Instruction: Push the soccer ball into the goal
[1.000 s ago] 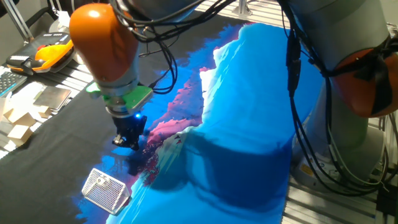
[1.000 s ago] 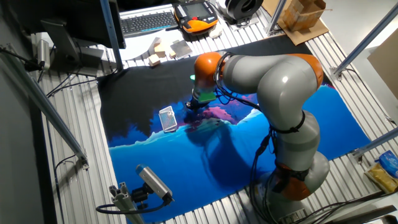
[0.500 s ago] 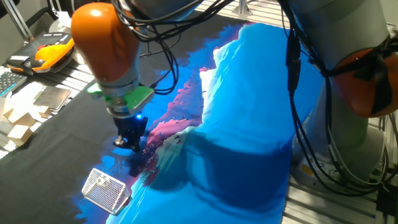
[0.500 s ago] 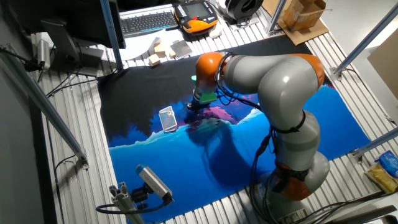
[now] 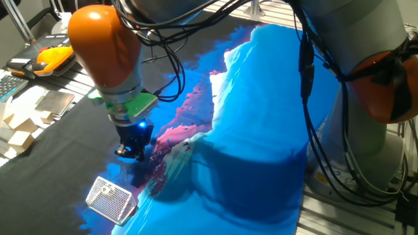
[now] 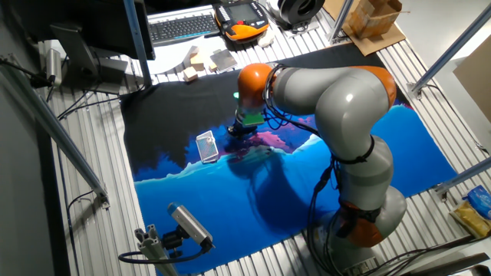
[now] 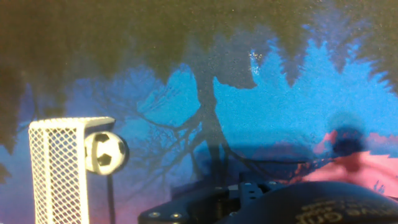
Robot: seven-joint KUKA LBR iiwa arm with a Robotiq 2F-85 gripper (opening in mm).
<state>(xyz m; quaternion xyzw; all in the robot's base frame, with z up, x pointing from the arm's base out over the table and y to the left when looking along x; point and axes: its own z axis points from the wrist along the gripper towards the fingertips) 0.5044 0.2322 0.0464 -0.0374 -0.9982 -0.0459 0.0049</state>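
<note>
In the hand view the soccer ball (image 7: 106,154), white with black patches, sits right against the front post of the goal (image 7: 59,171), a white mesh box at the lower left. From the fixed views the goal (image 5: 111,199) (image 6: 205,146) lies on the blue and black mat, and my gripper (image 5: 130,153) (image 6: 236,129) hangs low over the mat a short way beside it. The ball is too small to make out in either of those two views. The fingertips are dark against the mat and their gap does not show. Only the hand's dark body (image 7: 261,202) appears in the hand view.
The mat (image 5: 261,130) with blue, pink and black print covers the table. Beyond its far edge lie wooden blocks (image 5: 19,124), a keyboard (image 6: 184,27) and an orange pendant (image 6: 244,17). A camera on a stand (image 6: 188,225) sits at the near edge. Cables (image 5: 313,117) hang along the arm.
The arm's wrist and gripper have shifted slightly left, toward the goal side. The goal has not moved.
</note>
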